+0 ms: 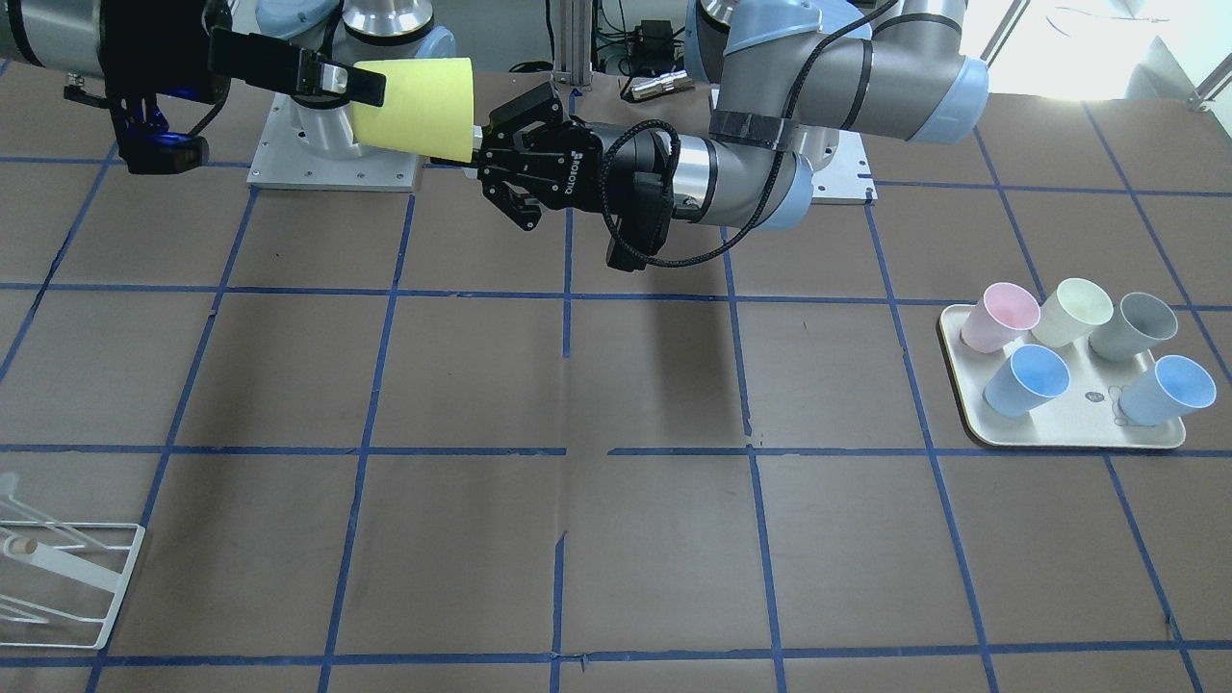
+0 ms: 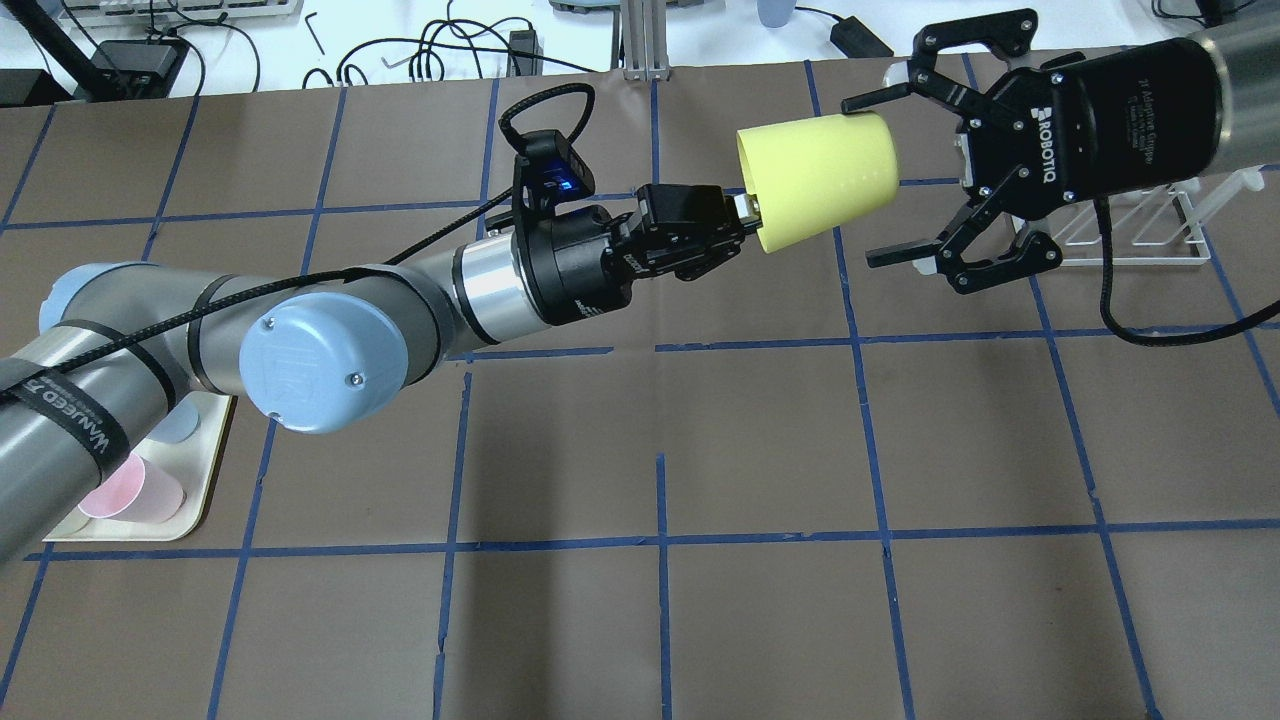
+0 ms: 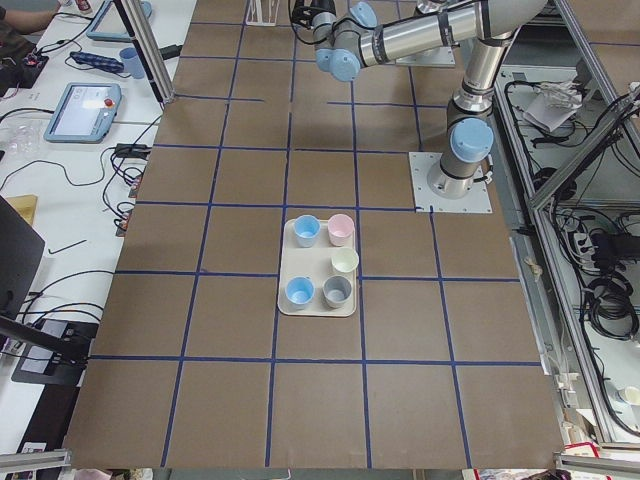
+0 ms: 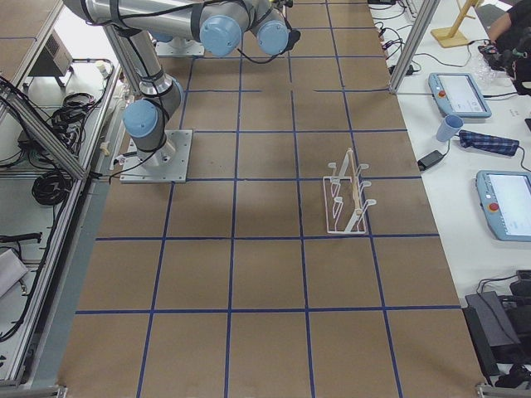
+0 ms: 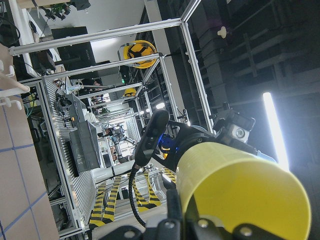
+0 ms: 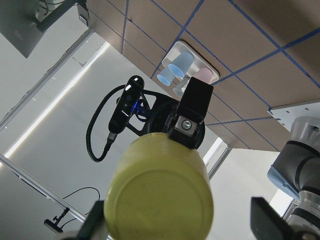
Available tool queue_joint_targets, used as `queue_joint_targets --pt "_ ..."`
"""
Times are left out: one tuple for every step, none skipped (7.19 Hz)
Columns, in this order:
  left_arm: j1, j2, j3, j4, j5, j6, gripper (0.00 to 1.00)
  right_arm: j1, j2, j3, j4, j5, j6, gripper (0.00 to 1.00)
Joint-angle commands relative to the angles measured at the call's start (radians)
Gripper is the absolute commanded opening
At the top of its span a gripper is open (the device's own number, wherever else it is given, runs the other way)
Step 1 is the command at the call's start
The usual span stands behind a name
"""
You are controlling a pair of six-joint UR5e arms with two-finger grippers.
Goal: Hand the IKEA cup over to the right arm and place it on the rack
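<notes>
The bright yellow IKEA cup (image 2: 815, 180) is held in the air on its side, well above the table. My left gripper (image 2: 742, 212) is shut on its open rim; it also shows in the front-facing view (image 1: 478, 144). My right gripper (image 2: 880, 180) is open, with its fingers (image 2: 905, 252) spread on either side of the cup's closed base. In the right wrist view the cup base (image 6: 160, 200) fills the space between the spread fingers (image 6: 270, 222). The white wire rack (image 1: 58, 568) stands at the table's right end, behind my right gripper in the overhead view (image 2: 1130, 225).
A cream tray (image 1: 1059, 435) at the table's left end holds several cups, among them pink (image 1: 1001, 318), pale cream (image 1: 1071, 311) and light blue (image 1: 1028, 378). My left arm (image 2: 330, 340) reaches over the brown table with its blue tape grid.
</notes>
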Motion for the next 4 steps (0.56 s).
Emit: queue_joint_targets --pt "0.0 -0.001 0.0 0.0 0.003 0.0 0.0 0.006 0.0 -0.002 -0.007 0.004 0.005 1.0" --pt "0.0 -0.001 0.0 0.0 0.003 0.0 0.0 0.006 0.0 -0.003 -0.012 0.004 0.007 0.96" --pt "0.0 -0.001 0.0 0.0 0.001 0.0 0.0 0.006 0.0 -0.003 -0.041 0.007 0.025 0.91" --pt "0.0 -0.001 0.0 0.0 0.001 0.0 0.0 0.006 0.002 -0.003 -0.075 0.004 0.057 0.92"
